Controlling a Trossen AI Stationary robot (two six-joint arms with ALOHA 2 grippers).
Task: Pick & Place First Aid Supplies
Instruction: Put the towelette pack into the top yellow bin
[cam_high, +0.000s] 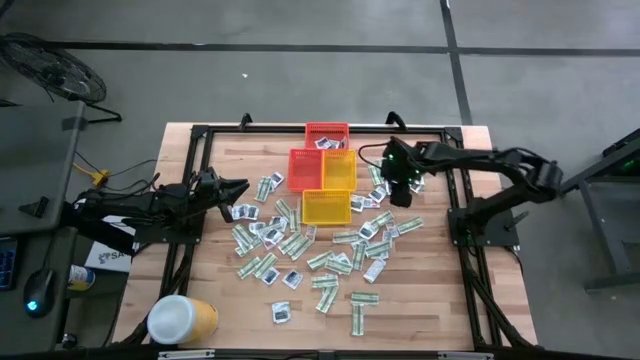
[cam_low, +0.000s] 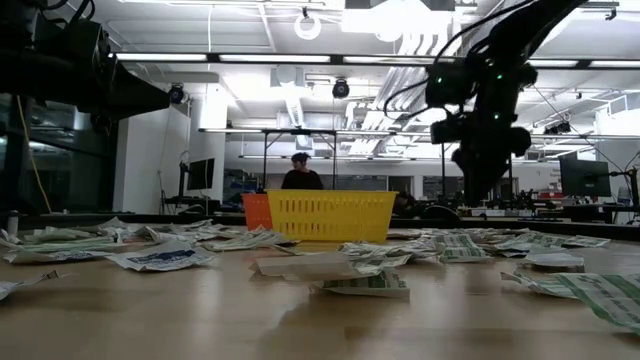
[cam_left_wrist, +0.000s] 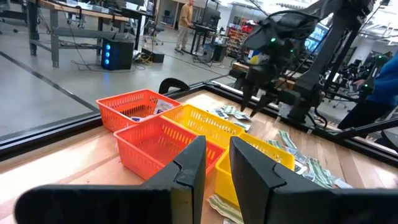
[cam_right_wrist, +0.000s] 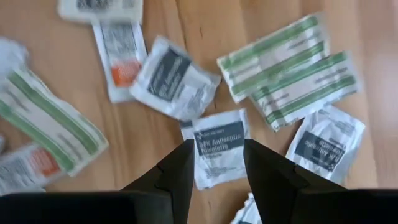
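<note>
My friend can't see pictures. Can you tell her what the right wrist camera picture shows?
The right gripper hangs open just above a white square packet with dark blue print, one finger on each side. More packets lie around it on the wooden table, including green-striped strips.

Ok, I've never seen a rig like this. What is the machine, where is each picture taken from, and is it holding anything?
Two dark robot arms work at a wooden table. One picture looks straight down, one looks level across the tabletop, and one comes from each wrist. Dozens of small flat first aid packets lie scattered, beside small red, orange and yellow plastic baskets and a big yellow tub with a white lid. The right gripper hangs open over a white square packet with dark blue print, holding nothing. The left gripper waits at the table's left side, empty, fingers slightly apart.
</note>
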